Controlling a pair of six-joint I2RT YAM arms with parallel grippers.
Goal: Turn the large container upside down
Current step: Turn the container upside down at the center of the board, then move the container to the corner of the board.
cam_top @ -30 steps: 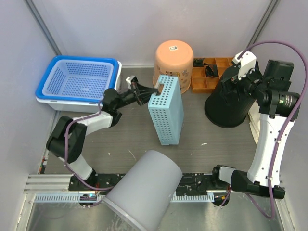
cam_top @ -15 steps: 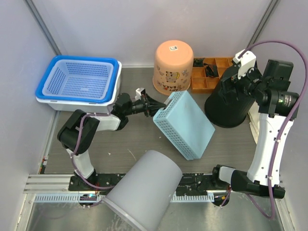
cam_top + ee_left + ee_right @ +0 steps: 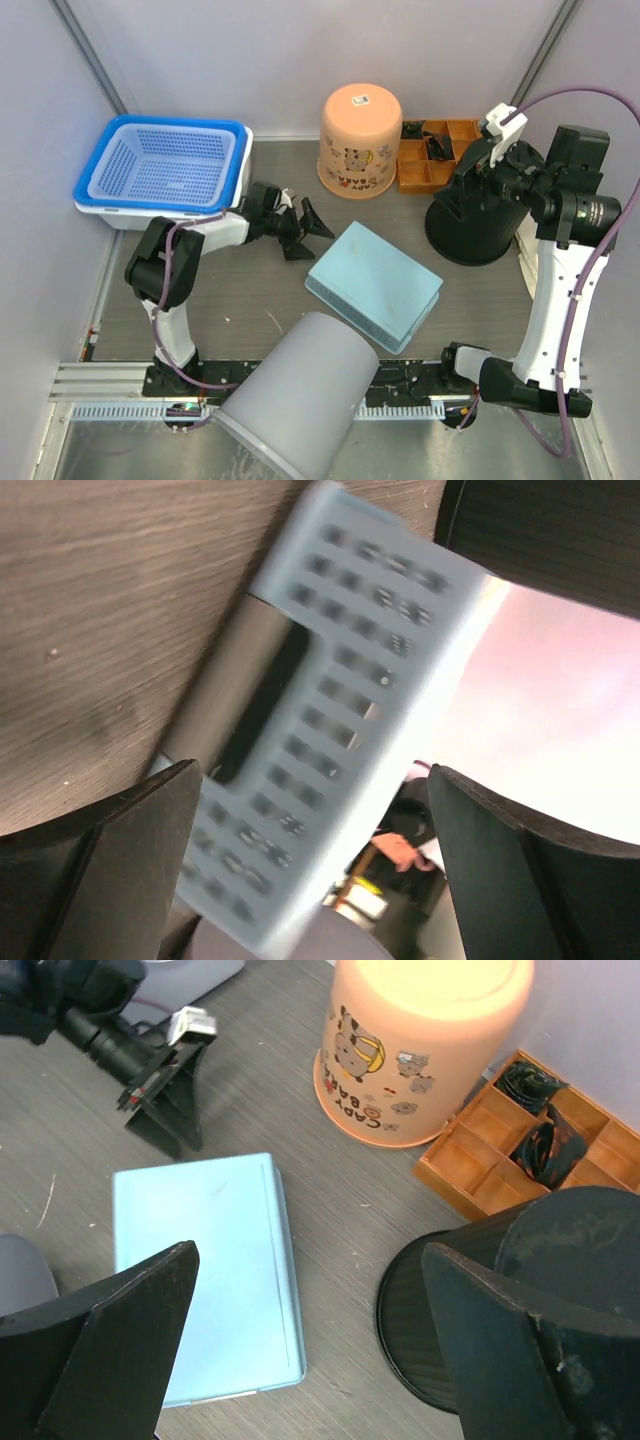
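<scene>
Now: light-blue container point(image 3: 373, 285) lies on the table point(image 3: 250, 300) near the middle, smooth flat base facing up, rim down as far as the overhead view shows. It sits between the grey bin point(image 3: 300, 395) at the near edge and the orange bucket point(image 3: 360, 140) at the back.

Left gripper point(image 3: 308, 238): low over the table, just left of the container. Jaws spread wide, nothing between them. Its wrist view is blurred; the perforated side with a handle slot fills the gap ahead, apparently not touching either finger.

Right gripper point(image 3: 308, 1250): raised above the black bucket point(image 3: 475, 220), jaws wide apart and empty. The container is well apart from it.
</scene>
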